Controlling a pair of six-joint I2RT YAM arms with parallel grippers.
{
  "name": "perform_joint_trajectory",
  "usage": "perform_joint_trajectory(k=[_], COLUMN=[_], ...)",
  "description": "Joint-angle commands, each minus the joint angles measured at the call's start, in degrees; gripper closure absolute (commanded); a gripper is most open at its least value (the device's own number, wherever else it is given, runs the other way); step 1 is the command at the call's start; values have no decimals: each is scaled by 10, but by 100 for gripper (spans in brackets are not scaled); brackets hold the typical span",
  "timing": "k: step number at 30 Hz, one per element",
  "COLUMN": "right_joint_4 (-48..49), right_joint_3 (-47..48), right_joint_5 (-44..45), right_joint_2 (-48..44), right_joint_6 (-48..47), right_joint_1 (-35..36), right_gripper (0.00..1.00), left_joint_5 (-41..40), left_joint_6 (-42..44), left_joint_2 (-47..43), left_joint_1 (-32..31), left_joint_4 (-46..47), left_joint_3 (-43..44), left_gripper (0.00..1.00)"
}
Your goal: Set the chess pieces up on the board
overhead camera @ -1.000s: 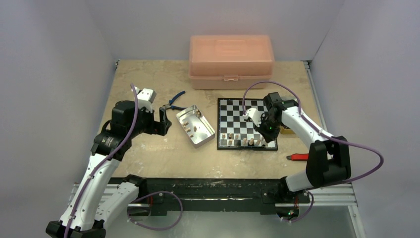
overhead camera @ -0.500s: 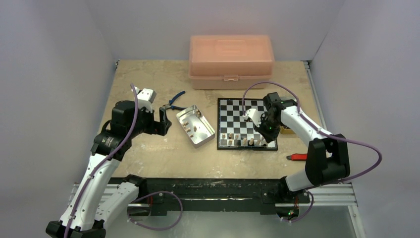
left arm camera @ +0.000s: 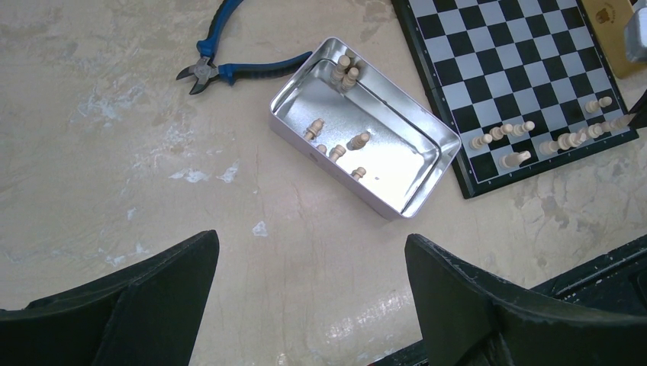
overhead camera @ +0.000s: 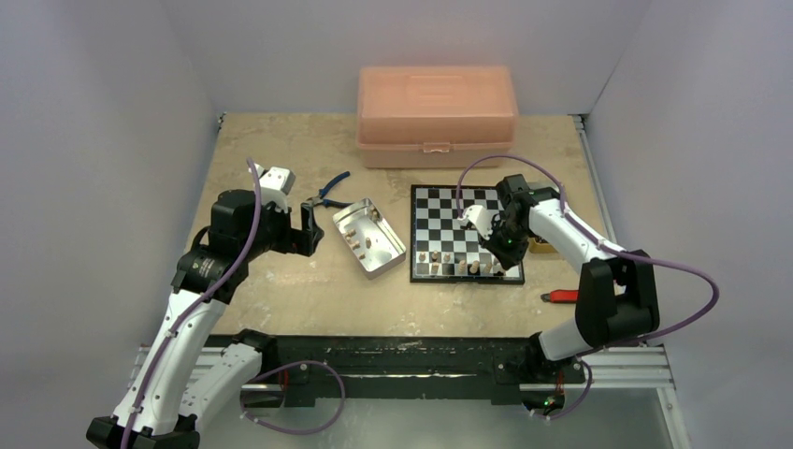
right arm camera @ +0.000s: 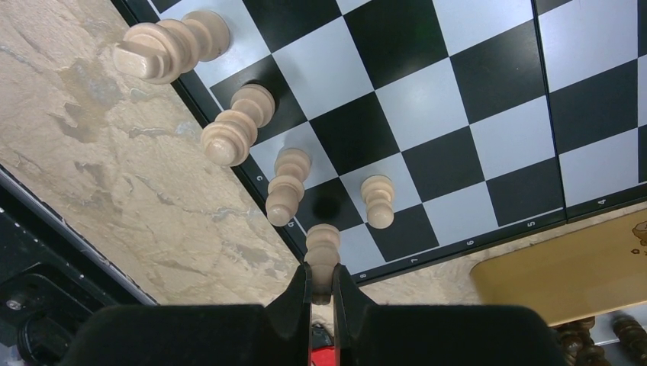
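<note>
Chess pieces [left arm camera: 519,158]: tan ones line the board's [left arm camera: 526,53] near edge, more in the tin [left arm camera: 389,160]. Our R gripper [right arm camera: 321,293] pinches one at the board's corner; L gripper [left arm camera: 309,290] gapes wide, empty.

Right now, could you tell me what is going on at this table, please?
The right claw is shut on a tan chess piece, holding it upright at the near right corner of the board, next to a row of tan pieces standing along the board's near edge. The left claw is open and hovers above the table near the metal tin, which holds several loose tan pieces. The near rank is only partly filled.
</note>
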Motion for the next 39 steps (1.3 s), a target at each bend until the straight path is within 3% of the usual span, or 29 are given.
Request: perform_joint_trajectory(k=[1, 26, 39], right_joint_4=[10, 17, 23], right_joint_3=[1, -4, -9], right_joint_5=[4, -10, -7], right_joint_2=[4, 13, 20], right_joint_6=[4, 12, 21], right_joint_1=[-2, 7, 23], right_gripper=[91, 89, 83], left_joint_5=[-3, -3, -3], left_joint_6=[10, 10, 10], left_joint_2=[-5, -5, -6], left_joint_1=[4, 4, 4], left_joint_4=[17, 16, 17], left_joint_3=[-1, -1, -1], left_gripper=[8, 8, 8])
